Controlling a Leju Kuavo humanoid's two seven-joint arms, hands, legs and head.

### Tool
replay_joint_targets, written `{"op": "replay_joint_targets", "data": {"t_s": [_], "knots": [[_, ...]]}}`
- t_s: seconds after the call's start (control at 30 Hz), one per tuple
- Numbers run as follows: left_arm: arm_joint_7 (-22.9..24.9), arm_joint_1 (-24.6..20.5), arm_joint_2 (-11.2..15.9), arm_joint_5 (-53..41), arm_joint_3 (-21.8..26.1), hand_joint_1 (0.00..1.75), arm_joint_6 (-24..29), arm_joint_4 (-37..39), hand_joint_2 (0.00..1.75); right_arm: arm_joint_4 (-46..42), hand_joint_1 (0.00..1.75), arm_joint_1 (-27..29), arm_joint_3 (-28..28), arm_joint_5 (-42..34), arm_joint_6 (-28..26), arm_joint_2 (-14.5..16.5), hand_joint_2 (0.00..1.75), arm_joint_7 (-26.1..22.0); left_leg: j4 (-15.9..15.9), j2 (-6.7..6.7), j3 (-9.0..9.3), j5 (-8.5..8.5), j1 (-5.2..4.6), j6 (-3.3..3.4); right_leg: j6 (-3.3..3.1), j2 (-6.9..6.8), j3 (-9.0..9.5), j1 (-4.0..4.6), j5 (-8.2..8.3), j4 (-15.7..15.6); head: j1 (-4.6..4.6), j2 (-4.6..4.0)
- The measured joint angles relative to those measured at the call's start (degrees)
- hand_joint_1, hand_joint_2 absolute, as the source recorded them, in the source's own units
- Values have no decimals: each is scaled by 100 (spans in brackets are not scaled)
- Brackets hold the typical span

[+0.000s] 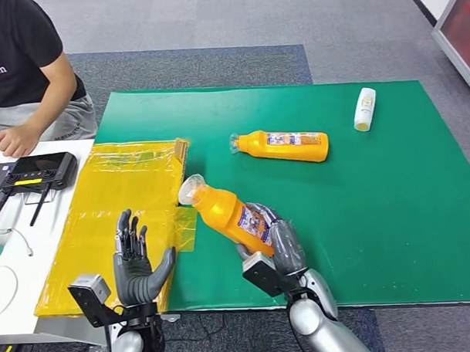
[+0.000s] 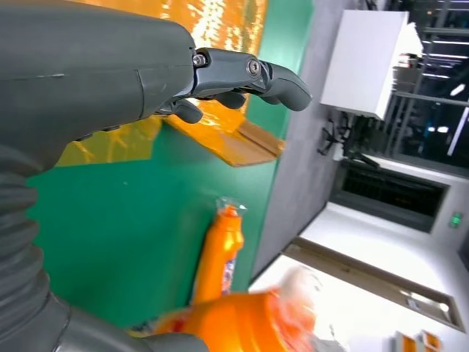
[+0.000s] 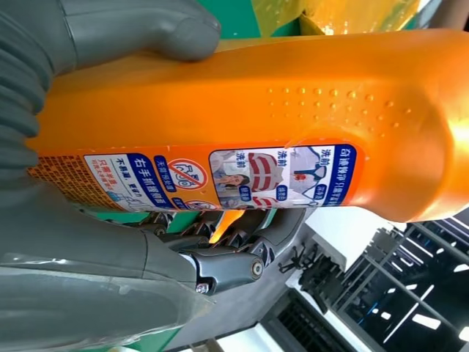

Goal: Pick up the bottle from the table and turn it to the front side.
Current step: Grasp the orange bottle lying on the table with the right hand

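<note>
My right hand [image 1: 280, 245] grips an orange bottle [image 1: 228, 213] by its lower body and holds it lifted off the green mat [image 1: 397, 209], tilted with its clear cap toward the upper left. In the right wrist view the bottle [image 3: 249, 125] shows a blue and white label, with my thumb on one side and fingers [image 3: 243, 249] on the other. My left hand [image 1: 134, 261] hovers open with fingers spread over the yellow bag [image 1: 117, 195], holding nothing. The left wrist view shows those fingers [image 2: 249, 77] extended and the held bottle [image 2: 232, 323] blurred nearby.
A second orange bottle [image 1: 285, 146] lies on its side mid-mat. A small white bottle [image 1: 365, 109] lies at the far right. A person's arm [image 1: 38, 113] rests by a black controller [image 1: 37, 170] on the white table at left.
</note>
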Motion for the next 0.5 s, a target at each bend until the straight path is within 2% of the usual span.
{"op": "replay_joint_targets", "data": {"t_s": [0.2, 0.5], "knots": [[29, -84, 10, 89, -32, 0, 152, 266, 175, -259, 175, 74, 5, -159, 86, 12, 175, -98, 0, 0, -1, -1, 0, 0, 1, 0, -2, 0, -1, 0, 1, 1], [231, -440, -102, -31, -4, 0, -97, 443, 175, -721, 175, 92, 236, -400, 410, 13, 175, -252, 0, 0, -2, 0, 0, 0, 1, 0, -2, 0, -1, 0, 1, 0]]}}
